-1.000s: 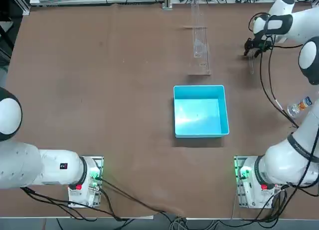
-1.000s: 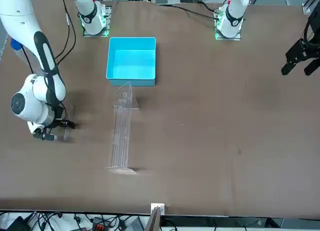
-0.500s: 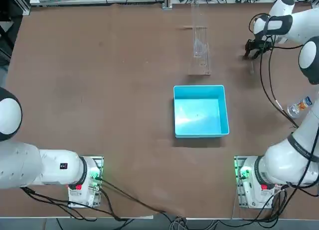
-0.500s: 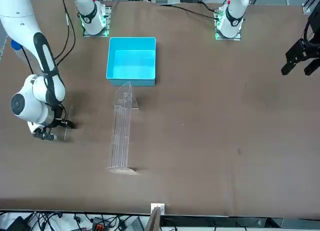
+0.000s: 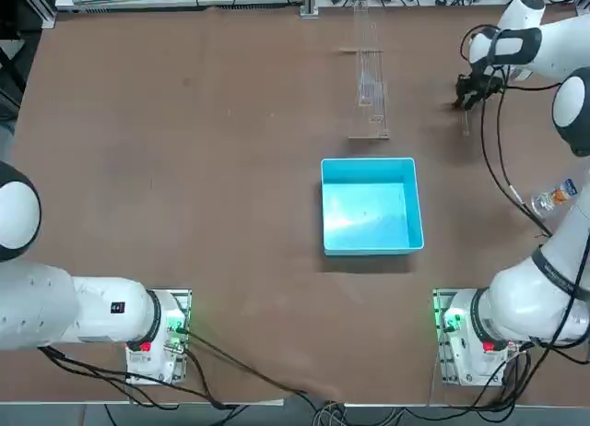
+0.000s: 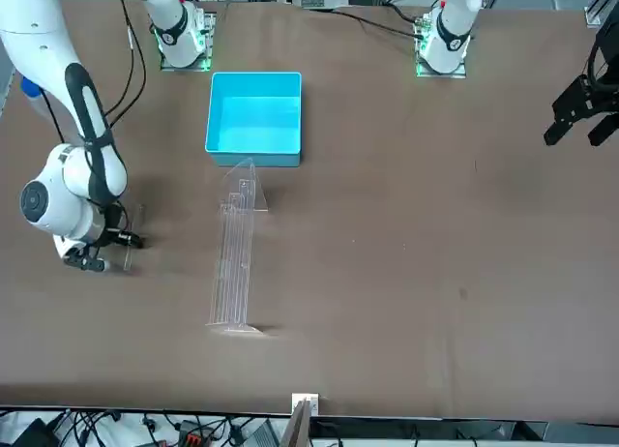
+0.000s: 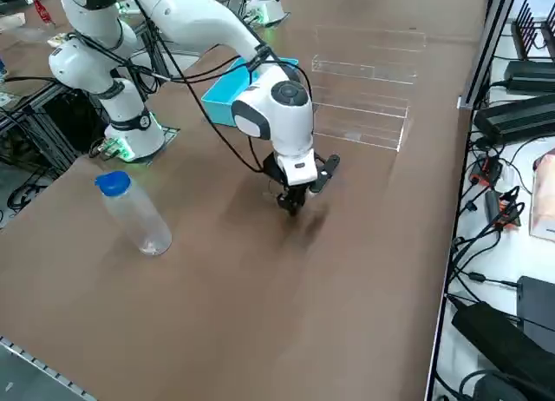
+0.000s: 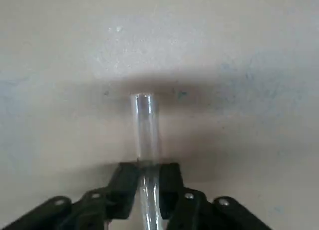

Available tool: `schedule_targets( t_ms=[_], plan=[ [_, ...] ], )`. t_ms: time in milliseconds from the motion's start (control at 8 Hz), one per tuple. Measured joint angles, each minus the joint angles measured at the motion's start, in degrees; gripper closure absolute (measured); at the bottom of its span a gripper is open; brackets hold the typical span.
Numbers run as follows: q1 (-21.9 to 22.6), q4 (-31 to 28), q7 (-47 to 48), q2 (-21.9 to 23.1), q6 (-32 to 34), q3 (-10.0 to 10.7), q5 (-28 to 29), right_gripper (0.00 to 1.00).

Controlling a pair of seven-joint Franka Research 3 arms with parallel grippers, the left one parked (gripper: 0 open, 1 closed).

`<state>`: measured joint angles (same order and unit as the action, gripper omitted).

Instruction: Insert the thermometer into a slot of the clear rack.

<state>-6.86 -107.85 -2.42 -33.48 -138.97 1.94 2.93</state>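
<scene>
Two black fingers (image 8: 127, 190) of the right gripper (image 8: 147, 182) are closed on the thermometer (image 8: 144, 125), pinching the thin clear rod between them, low over the desk (image 5: 184, 149). The gripper sits at the far right of the desk, well apart from the clear rack (image 5: 369, 76). The rack stands just beyond the blue bin (image 5: 371, 205). A clear bottle (image 7: 132, 212) stands near the right edge.

From the jaws of your right gripper (image 5: 467, 101) toward the long clear acrylic rack (image 5: 370, 76), bare brown bench (image 5: 184, 168) lies open. The square cyan plastic bin (image 5: 371, 205) and the blue-capped clear bottle (image 7: 134, 212) stand well aside.
</scene>
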Motion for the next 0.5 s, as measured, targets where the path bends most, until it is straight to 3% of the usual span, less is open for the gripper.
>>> schedule_targets(
  t_ms=[125,500],
  plan=[
    [0.03,0.01,-0.04,0.06,0.01,0.0,-0.02,0.76],
    [0.2,0.08,-1.16,0.11,0.16,-0.33,-0.02,0.78]
  ],
)
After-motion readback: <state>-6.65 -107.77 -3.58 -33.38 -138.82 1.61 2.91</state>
